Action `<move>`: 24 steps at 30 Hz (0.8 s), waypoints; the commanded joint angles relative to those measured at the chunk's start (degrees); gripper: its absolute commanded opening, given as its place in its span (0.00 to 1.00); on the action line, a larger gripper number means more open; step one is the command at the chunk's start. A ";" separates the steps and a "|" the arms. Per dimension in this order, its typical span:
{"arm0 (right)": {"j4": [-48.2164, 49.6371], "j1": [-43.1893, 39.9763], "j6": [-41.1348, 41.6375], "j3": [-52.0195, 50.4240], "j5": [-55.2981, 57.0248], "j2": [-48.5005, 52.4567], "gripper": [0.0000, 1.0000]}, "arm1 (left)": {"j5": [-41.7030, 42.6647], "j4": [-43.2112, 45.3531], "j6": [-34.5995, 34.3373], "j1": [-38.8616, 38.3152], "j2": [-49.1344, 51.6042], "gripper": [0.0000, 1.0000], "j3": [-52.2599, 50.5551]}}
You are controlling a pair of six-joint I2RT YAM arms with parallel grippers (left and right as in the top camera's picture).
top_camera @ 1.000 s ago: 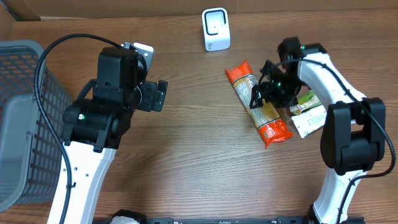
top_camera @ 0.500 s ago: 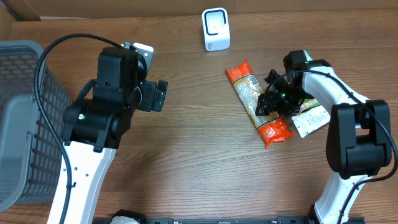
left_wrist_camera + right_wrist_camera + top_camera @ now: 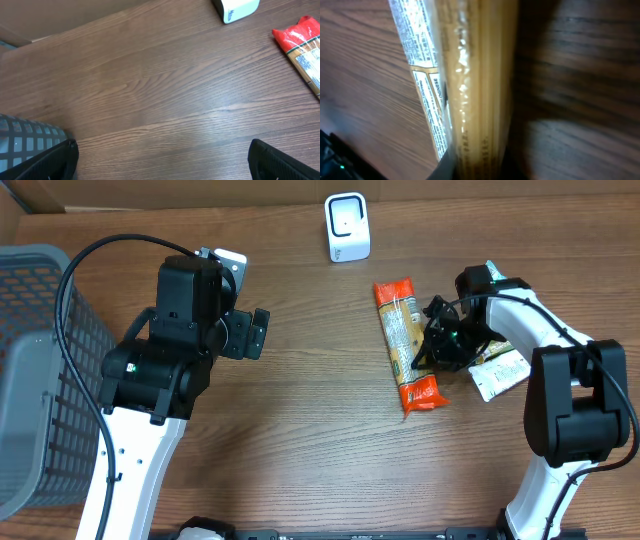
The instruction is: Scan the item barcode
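The item is a long clear spaghetti packet (image 3: 404,340) with orange-red ends, lying on the wooden table right of centre. My right gripper (image 3: 432,352) is shut on its right edge near the middle. Up close in the right wrist view, the packet (image 3: 470,85) fills the frame, its white printed label running up the left side, and the gripper (image 3: 479,172) pinches its lower part. A white barcode scanner (image 3: 347,227) stands at the back of the table. My left gripper (image 3: 256,333) hovers open over bare wood, far left of the packet, its fingertips (image 3: 52,161) wide apart.
A second packet (image 3: 498,370), white and green, lies just right of the right gripper. A grey mesh basket (image 3: 40,380) fills the left edge of the table. In the left wrist view the scanner (image 3: 236,8) and the packet's red end (image 3: 300,36) show at the top right.
The right gripper has closed on the spaghetti packet. The packet has swung from a slant to nearly straight, its near end shifting left. The left arm has not moved.
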 commanded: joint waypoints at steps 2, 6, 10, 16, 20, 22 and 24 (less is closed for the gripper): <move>-2.56 0.35 2.19 4.96 2.45 0.59 0.04 | -0.59 0.04 0.90 -0.07 0.17 1.00 0.46; -3.82 2.12 9.57 7.17 12.57 -4.63 0.04 | -0.59 0.04 0.90 -0.07 0.17 0.99 0.46; -6.14 7.15 18.99 7.17 30.32 -10.12 0.04 | -0.59 0.04 0.90 -0.07 0.17 1.00 0.46; -13.11 20.70 33.77 6.16 57.57 -11.45 0.04 | -0.59 0.04 0.90 -0.07 0.17 1.00 0.46; -12.52 28.37 33.77 3.67 58.97 -10.10 0.04 | -0.59 0.04 0.90 -0.07 0.17 1.00 0.46; -11.41 31.76 33.73 2.10 59.19 -8.98 0.04 | -0.59 0.04 0.90 -0.07 0.17 1.00 0.46; -11.37 33.18 33.42 1.64 59.12 -7.87 0.06 | -0.59 0.04 0.90 -0.07 0.17 1.00 0.46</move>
